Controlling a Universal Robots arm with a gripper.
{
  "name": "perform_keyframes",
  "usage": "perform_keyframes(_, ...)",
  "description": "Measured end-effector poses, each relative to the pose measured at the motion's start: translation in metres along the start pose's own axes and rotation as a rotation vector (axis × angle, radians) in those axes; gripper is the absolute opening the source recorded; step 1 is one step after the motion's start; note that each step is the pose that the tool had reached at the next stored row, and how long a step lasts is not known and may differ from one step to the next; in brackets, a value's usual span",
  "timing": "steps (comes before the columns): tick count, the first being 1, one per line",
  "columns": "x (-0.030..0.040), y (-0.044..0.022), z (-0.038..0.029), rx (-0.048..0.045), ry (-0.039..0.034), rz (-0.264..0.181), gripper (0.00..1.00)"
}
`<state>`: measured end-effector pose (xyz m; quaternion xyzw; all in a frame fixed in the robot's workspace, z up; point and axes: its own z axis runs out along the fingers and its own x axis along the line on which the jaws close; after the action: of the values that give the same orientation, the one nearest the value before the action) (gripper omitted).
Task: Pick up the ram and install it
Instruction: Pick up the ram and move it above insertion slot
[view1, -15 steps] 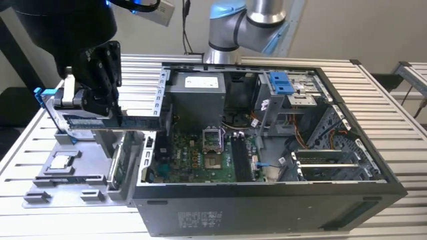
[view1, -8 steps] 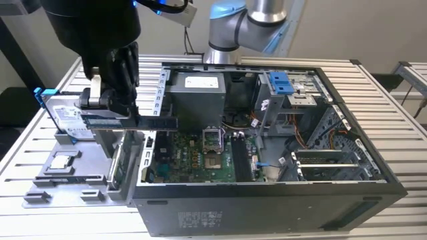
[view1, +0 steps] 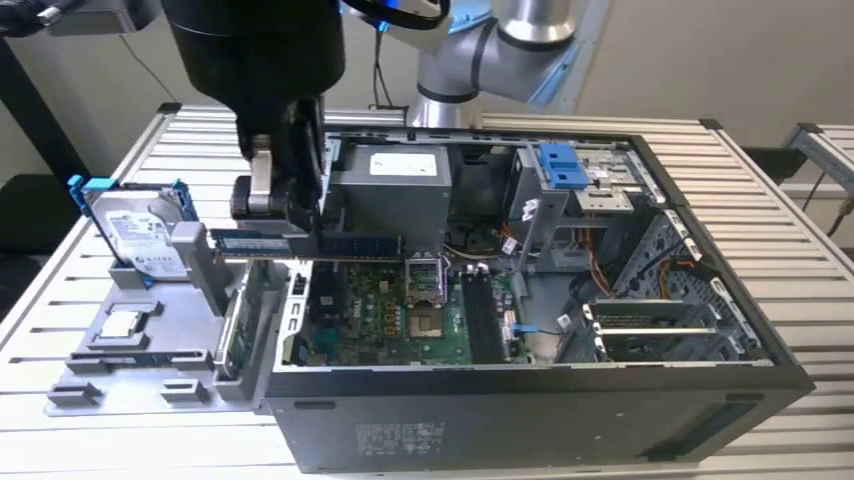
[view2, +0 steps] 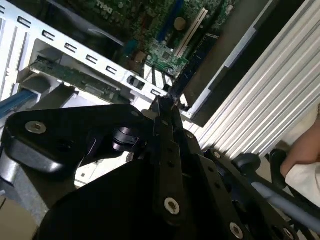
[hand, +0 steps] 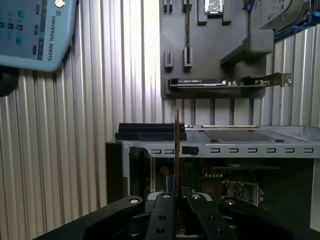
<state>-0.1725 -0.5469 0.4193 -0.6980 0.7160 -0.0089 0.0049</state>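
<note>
Exterior view — tool (view1: 296, 222) gripping ram (view1: 358, 243) over open case (view1: 534, 420), motherboard (view1: 387, 320) inside.

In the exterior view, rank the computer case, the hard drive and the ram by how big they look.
Largest: computer case.
Then the hard drive.
Smallest: the ram, longer than the drive but only a thin strip.

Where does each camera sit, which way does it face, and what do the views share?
Exterior view: off the arm, above, looking down into the open computer case; shows the arm and the gripper clamping the ram.
First wrist view: on the wrist, looking along the gripper and edge-on ram, over the case, toward the grey holder tray.
Second wrist view: on the wrist, looking past the gripper at the motherboard.
Shared: gripper and case.
</note>
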Motion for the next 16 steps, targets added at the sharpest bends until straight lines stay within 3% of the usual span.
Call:
perform_keyframes(11, -0.0011, -0.0442, 0.0008, -0.0022, 0.0000, -0.002, 0.14)
perform_keyframes(16, -0.0015, -0.0606, 0.0011, -0.0023, -0.0021, -0.004, 0.14)
